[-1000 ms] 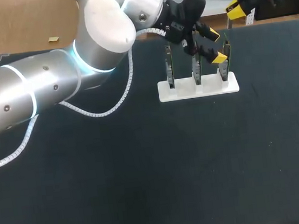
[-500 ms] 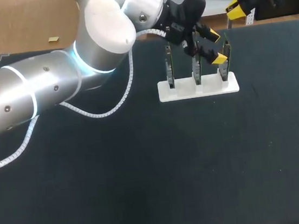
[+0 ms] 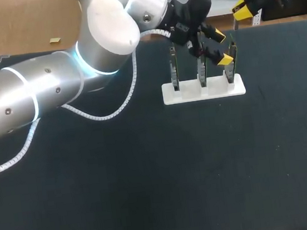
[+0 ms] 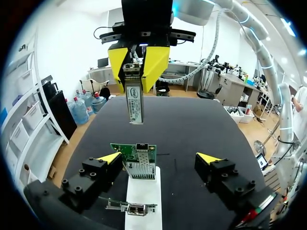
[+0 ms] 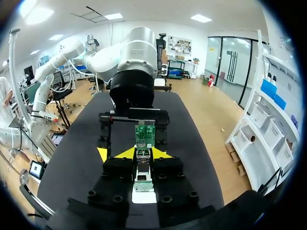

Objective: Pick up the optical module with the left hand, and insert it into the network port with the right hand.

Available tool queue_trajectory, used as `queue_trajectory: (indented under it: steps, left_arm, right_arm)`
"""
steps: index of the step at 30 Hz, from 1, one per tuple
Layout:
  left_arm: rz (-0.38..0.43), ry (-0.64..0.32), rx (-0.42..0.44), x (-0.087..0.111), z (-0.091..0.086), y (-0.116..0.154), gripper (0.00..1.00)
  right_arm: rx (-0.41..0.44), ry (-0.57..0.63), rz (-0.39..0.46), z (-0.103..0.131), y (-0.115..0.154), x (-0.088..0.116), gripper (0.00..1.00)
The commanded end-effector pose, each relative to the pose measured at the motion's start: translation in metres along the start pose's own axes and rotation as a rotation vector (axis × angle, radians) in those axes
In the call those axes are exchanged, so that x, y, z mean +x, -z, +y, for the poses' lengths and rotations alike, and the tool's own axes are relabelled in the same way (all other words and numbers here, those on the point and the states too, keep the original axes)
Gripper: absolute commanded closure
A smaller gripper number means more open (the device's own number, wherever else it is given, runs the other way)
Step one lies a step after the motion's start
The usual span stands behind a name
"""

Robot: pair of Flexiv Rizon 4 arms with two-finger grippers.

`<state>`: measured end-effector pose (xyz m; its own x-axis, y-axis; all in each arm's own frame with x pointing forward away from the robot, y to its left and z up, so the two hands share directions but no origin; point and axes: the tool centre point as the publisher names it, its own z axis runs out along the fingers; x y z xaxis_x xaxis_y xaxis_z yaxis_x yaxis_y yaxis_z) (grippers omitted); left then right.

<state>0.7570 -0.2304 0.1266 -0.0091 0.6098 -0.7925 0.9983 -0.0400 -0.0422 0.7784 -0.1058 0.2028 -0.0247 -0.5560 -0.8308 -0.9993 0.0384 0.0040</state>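
One optical module [image 4: 135, 100] sits clamped in the right gripper [image 4: 138, 71], the left gripper [image 4: 159, 158] spread wide beside a network card [image 4: 136, 154].

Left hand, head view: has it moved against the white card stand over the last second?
No. The left hand keeps its place over the same end of the white stand; its yellow tips stay where they were.
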Motion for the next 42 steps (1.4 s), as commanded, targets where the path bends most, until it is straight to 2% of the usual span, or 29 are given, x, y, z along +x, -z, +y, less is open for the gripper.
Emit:
queue_trajectory:
  steps: [1, 20, 42]
  left_arm:
    - [0.005, -0.001, 0.003, -0.002, 0.002, -0.001, 0.0]
    - [0.024, 0.002, -0.002, -0.002, 0.003, -0.003, 0.0]
    - [0.024, 0.002, -0.002, -0.002, 0.003, -0.003, 0.0]
  right_arm:
    - [0.001, 0.002, -0.002, 0.0, 0.0, 0.0, 1.0]
    - [-0.012, -0.007, -0.012, -0.001, -0.001, 0.004, 1.0]
    - [-0.031, -0.031, -0.003, 0.005, -0.012, 0.017, 1.0]
